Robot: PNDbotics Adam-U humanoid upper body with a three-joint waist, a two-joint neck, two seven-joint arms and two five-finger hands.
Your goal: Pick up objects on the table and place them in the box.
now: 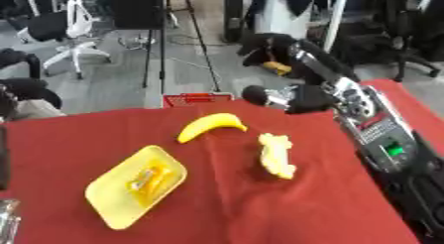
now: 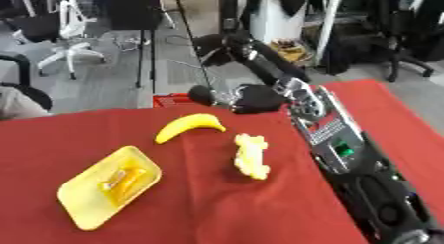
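Your right hand [image 1: 299,98] hovers at the red worktop's [image 1: 225,208] far edge; I cannot tell its fingers' state. The curved yellow banana [image 1: 211,125] lies mid-worktop, a pale lumpy yellow object [image 1: 277,155] beside it, a yellow tray [image 1: 135,187] nearer left.

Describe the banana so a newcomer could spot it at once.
Start at the red tablecloth and look toward its far edge, just before the red box. The banana lies there, smooth and curved. The yellow tray is flat, and the pale yellow object is lumpy.
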